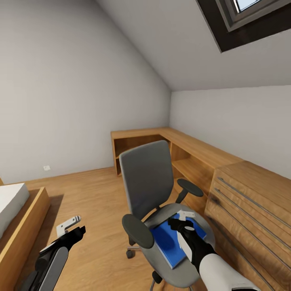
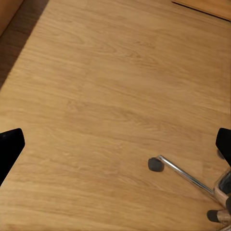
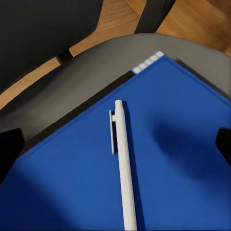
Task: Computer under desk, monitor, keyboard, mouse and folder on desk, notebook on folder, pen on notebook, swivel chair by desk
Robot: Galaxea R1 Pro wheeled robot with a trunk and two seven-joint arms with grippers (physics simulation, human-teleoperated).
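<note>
The swivel chair (image 1: 147,182) stands mid-room, grey with black armrests. On its seat lies the blue folder (image 1: 171,242) (image 3: 178,144), and the white pen (image 3: 124,163) rests on the folder. A dark strip runs along the folder's edge; I cannot tell whether it is the notebook. My right gripper (image 1: 182,220) (image 3: 115,144) hovers open just above the folder, its fingertips on either side of the pen. My left gripper (image 1: 72,228) (image 2: 115,144) hangs open over the bare floor beside the chair's metal base (image 2: 187,175). Desk, monitor, keyboard, mouse and computer are out of view.
A light-wood drawer chest (image 1: 250,210) stands close on the chair's right. A low wooden shelf unit (image 1: 178,147) runs along the far corner. A bed (image 1: 14,210) in a wooden frame is at the left. Wood floor (image 1: 89,194) lies open between bed and chair.
</note>
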